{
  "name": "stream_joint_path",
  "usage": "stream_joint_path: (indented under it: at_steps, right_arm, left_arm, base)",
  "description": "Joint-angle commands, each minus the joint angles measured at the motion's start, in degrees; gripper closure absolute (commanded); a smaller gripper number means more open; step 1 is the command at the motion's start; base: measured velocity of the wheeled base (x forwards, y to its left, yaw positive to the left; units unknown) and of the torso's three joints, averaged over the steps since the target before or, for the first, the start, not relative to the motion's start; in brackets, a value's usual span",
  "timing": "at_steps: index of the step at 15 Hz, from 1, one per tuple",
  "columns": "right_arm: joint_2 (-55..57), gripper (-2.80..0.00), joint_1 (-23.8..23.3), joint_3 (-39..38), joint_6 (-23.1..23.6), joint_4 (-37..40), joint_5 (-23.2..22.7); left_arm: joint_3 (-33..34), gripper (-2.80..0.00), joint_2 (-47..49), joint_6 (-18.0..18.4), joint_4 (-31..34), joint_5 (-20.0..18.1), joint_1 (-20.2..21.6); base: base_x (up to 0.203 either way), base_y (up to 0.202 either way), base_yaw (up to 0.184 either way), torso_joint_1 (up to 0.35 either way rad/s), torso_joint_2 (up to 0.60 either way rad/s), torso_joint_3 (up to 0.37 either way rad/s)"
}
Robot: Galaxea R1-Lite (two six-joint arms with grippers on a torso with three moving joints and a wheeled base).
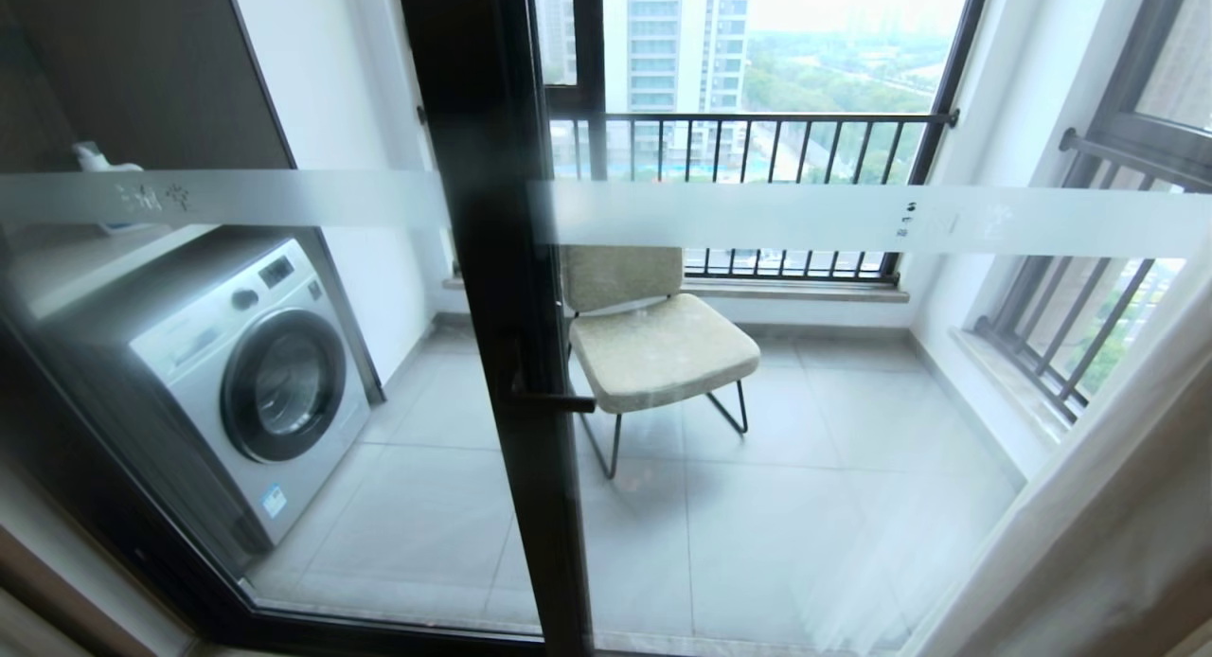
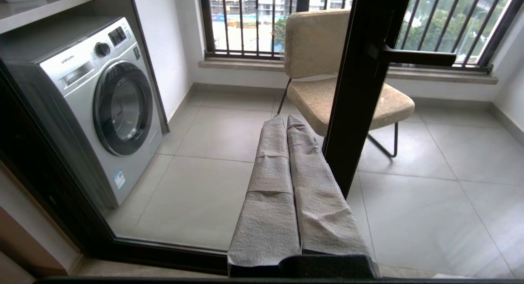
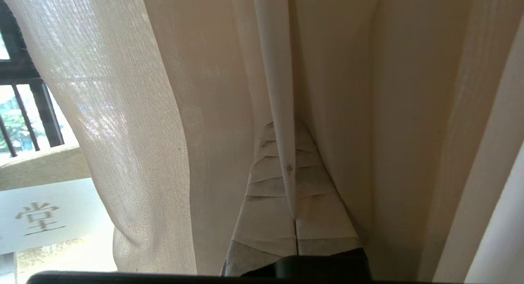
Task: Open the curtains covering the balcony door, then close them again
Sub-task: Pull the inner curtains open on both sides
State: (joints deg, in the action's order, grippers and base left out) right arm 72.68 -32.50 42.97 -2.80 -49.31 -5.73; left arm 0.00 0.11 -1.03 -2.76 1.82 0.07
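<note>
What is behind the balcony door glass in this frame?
Through the balcony door: a washing machine, a beige chair and a barred window. The curtains cover the far right, hiding what lies behind them.

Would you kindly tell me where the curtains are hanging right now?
In the head view the curtains are bunched at the right edge of the balcony door; the right wrist view shows the right gripper shut on one fold.

Both fingers (image 2: 282, 181) wear wrinkled grey cloth wrapping, black base
</note>
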Motion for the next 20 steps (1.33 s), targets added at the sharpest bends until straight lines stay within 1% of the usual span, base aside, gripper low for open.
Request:
stream_joint_path:
  at_steps: [1, 8, 14, 20]
  right_arm:
    - [0.18, 0.0, -1.2, 0.01, -0.01, -0.26, -0.01]
    - [0.18, 0.0, -5.03, 0.01, -0.01, 0.01, 0.02]
    - [0.18, 0.0, -9.34, 0.01, 0.05, 0.09, 0.02]
    - [0.36, 0.0, -10.8, 0.01, -0.01, 0.18, 0.02]
  left_arm:
    - [0.0, 0.0, -0.02, -0.03, -0.06, 0.03, 0.01]
    - [0.0, 0.0, -0.02, -0.03, -0.06, -0.04, 0.01]
    - [0.0, 0.0, -0.02, -0.03, -0.06, -0.06, 0.01]
    - [0.0, 0.0, -0.02, -0.03, -0.06, 0.03, 0.01]
  base:
    - [0.0, -0.194, -0.001, -0.002, 0.0, 0.007]
    - [0.0, -0.19, 0.0, 0.001, 0.0, 0.002]
    - [0.0, -0.195, 0.001, 0.002, 0.0, 0.002]
    - [0.0, -0.191, 0.001, 0.006, 0.0, 0.003]
